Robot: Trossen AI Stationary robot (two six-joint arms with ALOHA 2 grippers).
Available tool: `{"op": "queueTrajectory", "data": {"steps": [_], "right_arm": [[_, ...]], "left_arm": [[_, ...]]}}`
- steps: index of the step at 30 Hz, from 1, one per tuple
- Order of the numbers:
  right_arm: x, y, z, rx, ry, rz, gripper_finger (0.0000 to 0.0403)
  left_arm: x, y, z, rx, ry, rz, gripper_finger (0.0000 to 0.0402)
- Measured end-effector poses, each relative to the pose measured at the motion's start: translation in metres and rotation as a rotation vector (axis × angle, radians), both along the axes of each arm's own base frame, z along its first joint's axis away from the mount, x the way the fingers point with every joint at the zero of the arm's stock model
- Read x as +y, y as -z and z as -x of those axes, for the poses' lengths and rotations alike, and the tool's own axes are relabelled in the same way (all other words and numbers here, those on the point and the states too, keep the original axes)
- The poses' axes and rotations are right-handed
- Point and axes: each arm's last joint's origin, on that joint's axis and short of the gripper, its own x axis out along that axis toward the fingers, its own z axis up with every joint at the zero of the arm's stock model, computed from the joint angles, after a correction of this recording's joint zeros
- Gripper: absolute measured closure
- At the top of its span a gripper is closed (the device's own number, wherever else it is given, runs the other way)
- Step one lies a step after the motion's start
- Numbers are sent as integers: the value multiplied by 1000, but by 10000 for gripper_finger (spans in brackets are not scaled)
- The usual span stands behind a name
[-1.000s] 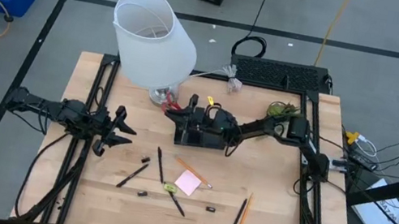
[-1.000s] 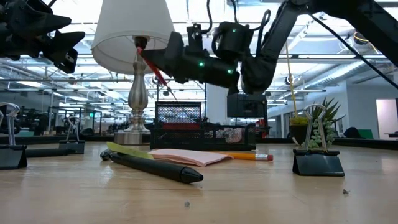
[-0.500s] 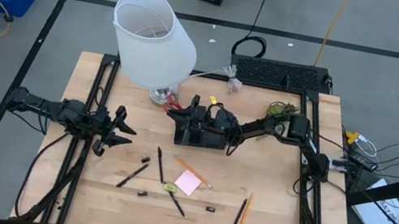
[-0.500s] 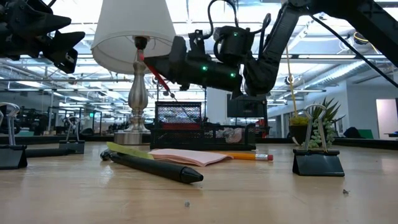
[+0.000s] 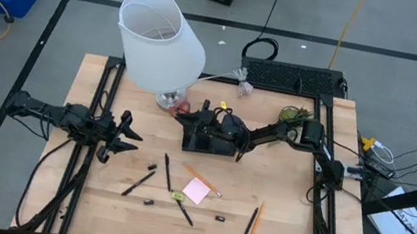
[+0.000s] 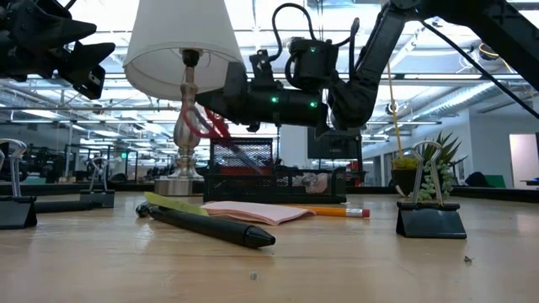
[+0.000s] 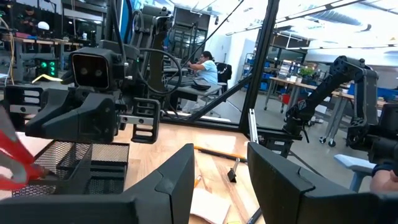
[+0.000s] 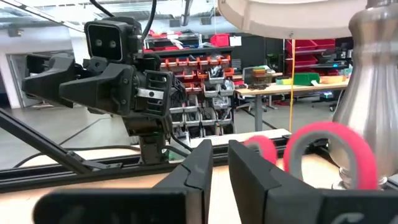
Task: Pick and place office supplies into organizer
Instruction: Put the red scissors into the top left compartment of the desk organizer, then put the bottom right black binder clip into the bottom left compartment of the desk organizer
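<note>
High view: the right gripper (image 5: 206,118) is poised over the organizer (image 5: 206,141), red scissors (image 5: 185,108) at its 10 o'clock; pens, pencils and the sticky pad (image 5: 196,190) are left at 6 o'clock. Low view: the scissors are blurred beside the organizer; a grip cannot be told. Left gripper (image 5: 120,138) is parked, part-open, empty.

The organizer (image 5: 207,136), a low black mesh tray, stands upright at the table's 12 o'clock, just beside a lamp base. Red-handled scissors (image 5: 185,109) show at its 10 o'clock corner, handles up and blurred; contact with the tray cannot be told. Toward 6 o'clock lie the remaining supplies: a pink sticky-note pad (image 5: 196,190) lying flat, an orange pencil (image 5: 202,179) touching its 12 o'clock edge, black pens (image 5: 139,181), a small flat yellow-green piece across one pen, a black pen and an orange pencil side by side, and small black bits (image 5: 220,219).
</note>
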Motion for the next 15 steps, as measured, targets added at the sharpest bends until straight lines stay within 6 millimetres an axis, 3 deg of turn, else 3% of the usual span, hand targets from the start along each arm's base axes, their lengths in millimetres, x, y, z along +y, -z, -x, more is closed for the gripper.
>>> {"op": "queueTrajectory", "data": {"steps": [15], "right_arm": [[27,-1,-3,-2,-60,26,351]], "left_arm": [[0,0,0,0,0,0,250]]}}
